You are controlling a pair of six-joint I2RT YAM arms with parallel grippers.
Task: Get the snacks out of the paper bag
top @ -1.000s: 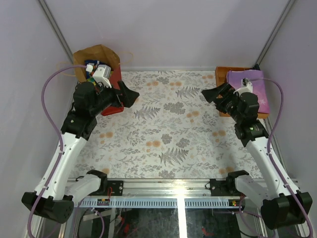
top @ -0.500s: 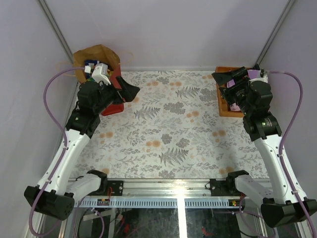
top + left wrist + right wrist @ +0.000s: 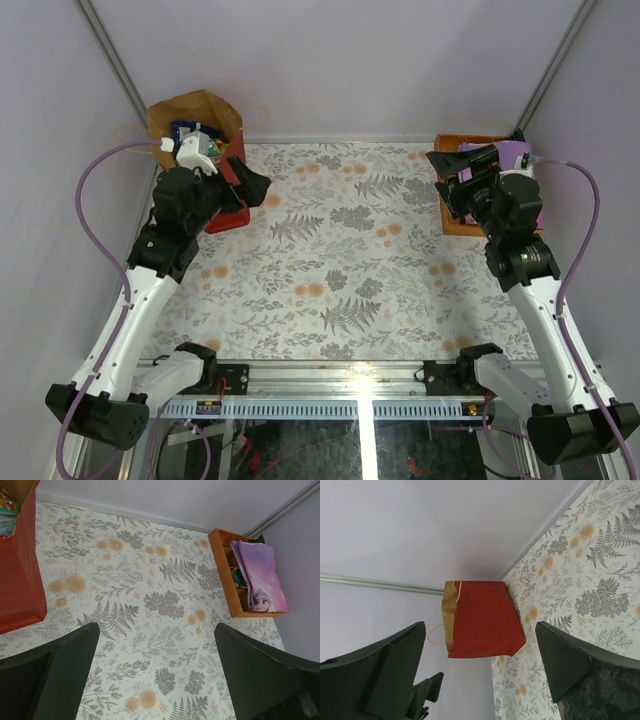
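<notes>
The paper bag (image 3: 212,118) stands in the far-left corner, with snack packets (image 3: 186,131) inside. The left gripper (image 3: 250,186) hangs beside its red wall, jaws wide and empty. The right gripper (image 3: 451,172), likewise spread and empty, hovers over the wooden tray (image 3: 452,222) and princess book (image 3: 522,158).

Orange-brown wooden tray (image 3: 223,575) with small compartments at the far right corner of the fern-and-flower patterned tabletop (image 3: 150,630), purple cartoon-princess book (image 3: 260,572) lying across its right-hand part, pale lilac walls (image 3: 340,60) on three sides.

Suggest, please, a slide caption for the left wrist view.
Left gripper open over the floral tablecloth: red paper bag at left, wooden tray with purple book at right.
</notes>
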